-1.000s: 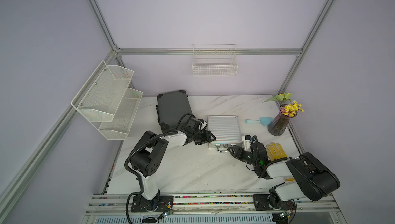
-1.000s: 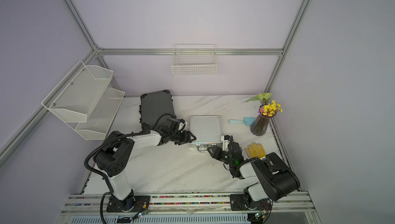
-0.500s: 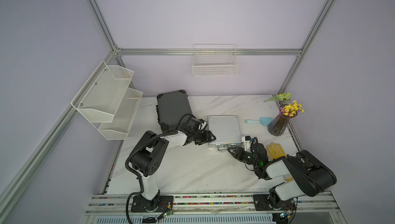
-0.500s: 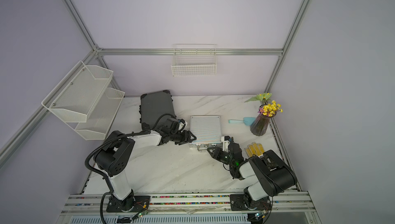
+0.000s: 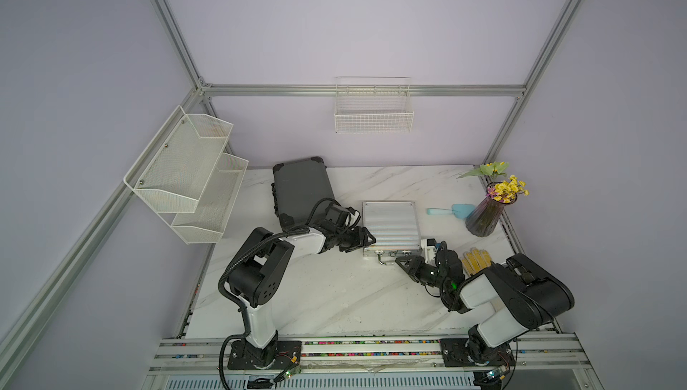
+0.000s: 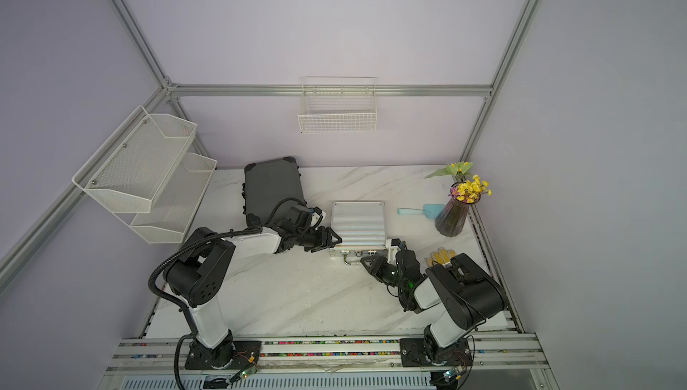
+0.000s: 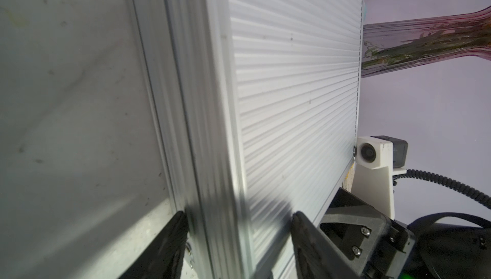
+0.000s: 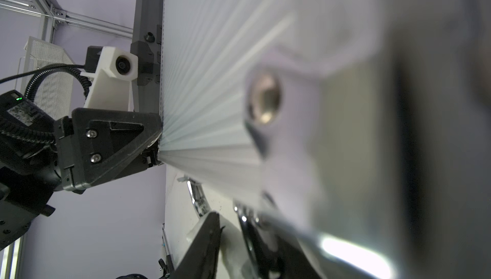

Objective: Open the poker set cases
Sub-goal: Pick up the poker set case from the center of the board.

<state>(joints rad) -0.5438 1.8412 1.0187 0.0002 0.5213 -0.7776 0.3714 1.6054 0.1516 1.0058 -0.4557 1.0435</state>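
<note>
Left gripper [image 5: 366, 241] is clamping the lower-left corner of the silver case [image 5: 391, 225], one finger [image 7: 166, 245] sitting at table level and the other pressing on the ribbed lid. Silver case is lying flat and shut at frame centre in both top views. Right gripper [image 5: 405, 260] is sitting at the right end of its front edge; whether it is gripping, cannot tell. Dark grey case [image 5: 301, 189] is lying shut to the upper left, on the marble table [image 5: 334, 295].

Smaller case [image 5: 391, 226] right of larger case [image 5: 301, 187], vase [image 5: 483, 217] farther right (scoop [image 5: 451, 211] between)
</note>
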